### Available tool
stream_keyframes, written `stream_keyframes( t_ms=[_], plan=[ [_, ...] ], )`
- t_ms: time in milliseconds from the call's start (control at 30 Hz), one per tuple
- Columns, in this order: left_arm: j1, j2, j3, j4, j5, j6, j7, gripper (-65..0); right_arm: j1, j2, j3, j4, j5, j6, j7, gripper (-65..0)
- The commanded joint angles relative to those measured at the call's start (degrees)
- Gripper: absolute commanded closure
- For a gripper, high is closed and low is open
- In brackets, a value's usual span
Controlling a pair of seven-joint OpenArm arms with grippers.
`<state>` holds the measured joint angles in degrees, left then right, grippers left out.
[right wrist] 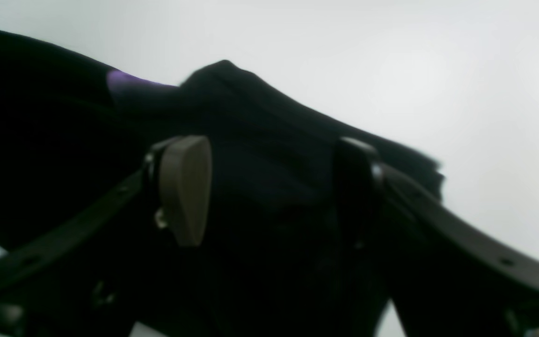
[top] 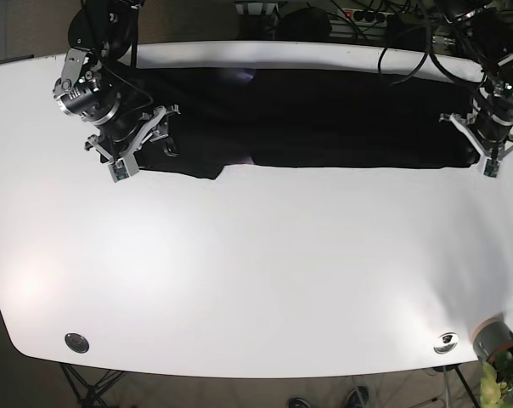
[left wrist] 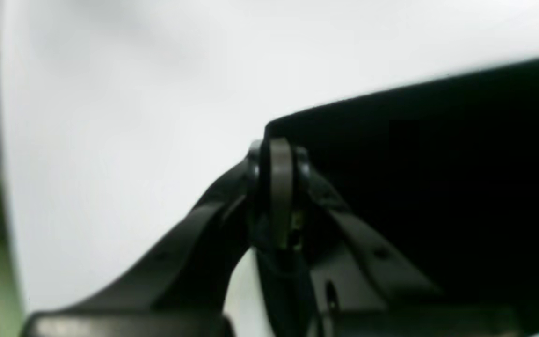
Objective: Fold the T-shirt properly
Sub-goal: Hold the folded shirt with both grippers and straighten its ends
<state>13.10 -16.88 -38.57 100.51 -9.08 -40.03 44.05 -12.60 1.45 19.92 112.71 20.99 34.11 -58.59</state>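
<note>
A black T-shirt (top: 316, 119) lies as a long band across the far side of the white table (top: 256, 272). My left gripper (left wrist: 280, 161) (top: 476, 146) is at the band's right end, its pads pressed together at the corner of the T-shirt (left wrist: 419, 178). Over the band's left end, my right gripper (right wrist: 269, 187) (top: 144, 143) stands open, with the rumpled T-shirt (right wrist: 269, 140) between and under its fingers. A purple neck label (right wrist: 134, 86) shows just beyond the left pad (right wrist: 185, 187).
Two round metal grommets (top: 76, 342) (top: 446, 342) sit near the table's front edge. A grey pot with a plant (top: 496, 342) stands off the front right corner. Cables (top: 409, 42) hang behind the far edge.
</note>
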Motion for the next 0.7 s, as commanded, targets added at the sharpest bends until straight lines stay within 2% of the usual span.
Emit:
stream_keyframes(
  t_ms=[0,133,300,367,467,533,600,667],
  plan=[
    [0.92,-0.92,-1.13,1.16,-0.90,0.03,-1.20,0.0,0.42,0.17,0.08,0.83,1.03,0.13,1.31,-39.3],
    [4.35,-3.38,-1.65,1.25,-0.90,0.03,-1.20,0.0,0.34,0.17,0.08,0.83,1.03,0.13,1.31,-39.3],
    [7.25,-5.14,0.81,1.25,-0.81,0.03,-1.20,-1.1,0.34,0.17,-0.27,0.83,1.38,0.22,1.31,-39.3],
    [8.13,-5.84,2.13,1.25,-0.81,0.03,-1.20,-8.8,0.34,0.08,-0.27,0.83,1.38,0.31,1.31,-39.3],
    [8.39,-5.93,3.09,1.16,-0.63,0.03,-1.20,-23.9,0.34,0.08,-0.36,0.83,1.38,0.49,1.31,-39.3],
    [8.57,-6.02,3.53,1.07,1.39,0.03,-1.20,-36.4,0.34,-0.18,-0.89,0.83,1.38,0.49,1.31,-39.3],
    [8.57,-6.02,4.41,0.63,3.32,0.03,-1.20,-41.1,0.34,-0.27,-1.77,0.83,1.38,0.49,1.31,-39.3],
    [8.57,-7.86,7.14,-0.77,5.61,0.03,-1.20,-41.5,0.34,-0.18,-2.21,0.83,1.38,0.49,1.31,-39.3]
  ],
)
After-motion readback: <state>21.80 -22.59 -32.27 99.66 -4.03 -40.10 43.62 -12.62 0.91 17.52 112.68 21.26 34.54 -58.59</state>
